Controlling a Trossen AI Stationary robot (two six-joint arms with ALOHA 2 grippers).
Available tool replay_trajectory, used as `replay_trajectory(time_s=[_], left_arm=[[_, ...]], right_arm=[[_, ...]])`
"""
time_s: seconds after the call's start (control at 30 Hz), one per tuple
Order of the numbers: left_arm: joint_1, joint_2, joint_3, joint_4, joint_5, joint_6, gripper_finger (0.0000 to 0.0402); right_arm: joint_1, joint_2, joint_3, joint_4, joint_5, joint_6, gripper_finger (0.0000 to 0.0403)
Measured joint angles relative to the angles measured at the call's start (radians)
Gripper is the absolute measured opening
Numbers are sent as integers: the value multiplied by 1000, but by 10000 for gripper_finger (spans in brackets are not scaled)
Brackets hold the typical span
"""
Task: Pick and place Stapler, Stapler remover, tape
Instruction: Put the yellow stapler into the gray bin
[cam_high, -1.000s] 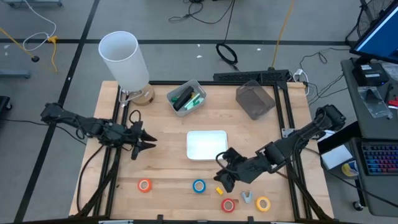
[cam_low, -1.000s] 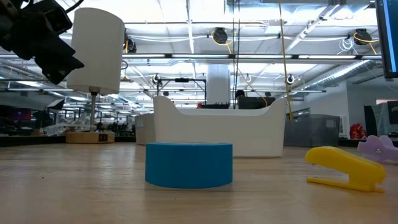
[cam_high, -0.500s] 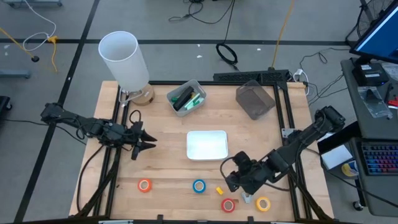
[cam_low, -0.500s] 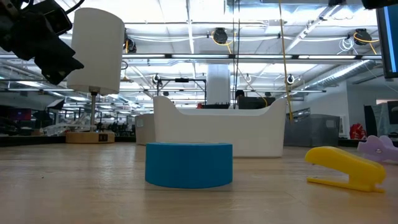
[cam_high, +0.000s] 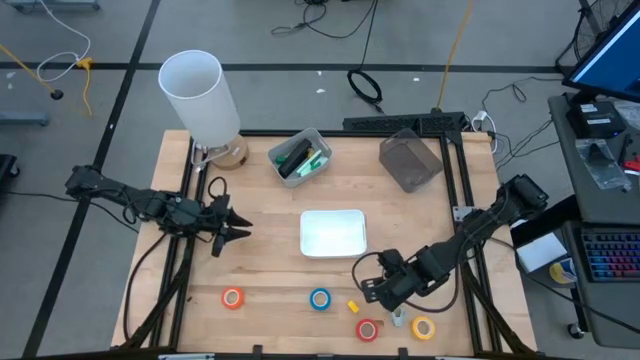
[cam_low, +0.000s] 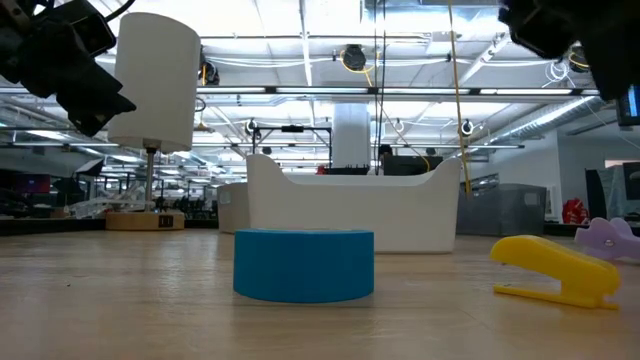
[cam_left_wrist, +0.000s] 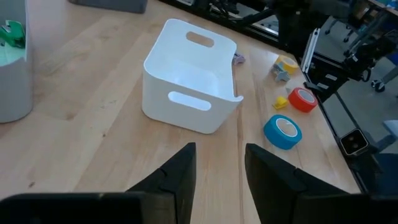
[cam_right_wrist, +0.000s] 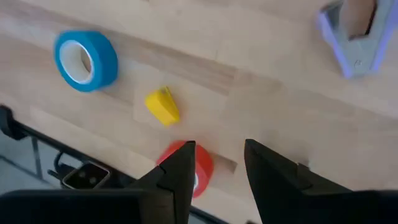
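Shifted since the earlier frame: right end effector (cam_high: 372, 290), from beside the white rectangular plastic bin (cam_high: 333, 232) toward the desk's near edge, now hovering over the row of small items; left end effector (cam_high: 240, 233) unmoved, parked left of the bin, fingers spread, empty. Right end effector fingers (cam_right_wrist: 177, 171) parted, nothing between them. Directly ahead of them: small yellow plastic stapler (cam_right_wrist: 163, 106), long axis roughly in line with the fingers; red tape ring (cam_right_wrist: 200, 169) just beneath the fingertips; blue tape ring (cam_right_wrist: 85, 60) off to one side; lilac staple remover (cam_right_wrist: 356, 38) to the other. Orange tape ring (cam_high: 233, 297) well apart, yellow tape ring (cam_high: 423, 327) beyond the remover. Right arm clearly nearer, forearm stretched low across the wooden desk (cam_high: 260, 200), wrist pitched downward.
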Motion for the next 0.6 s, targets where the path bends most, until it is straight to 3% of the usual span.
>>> replay_trajectory(time_s=[0.23, 0.43, 0.53, 0.6], left_arm=[[0, 0, 0, 0, -1, -6, 136], [0, 0, 0, 0, -1, -7, 136], [0, 0, 0, 0, -1, -8, 136], [0, 0, 0, 0, -1, -9, 136]], right_arm=[[-12, 0, -146, 274, -33, 4, 130], [-15, 0, -300, 734, -32, 19, 130], [-13, -1, -366, 964, 23, -29, 130], [-14, -1, -382, 1019, 70, -30, 130]])
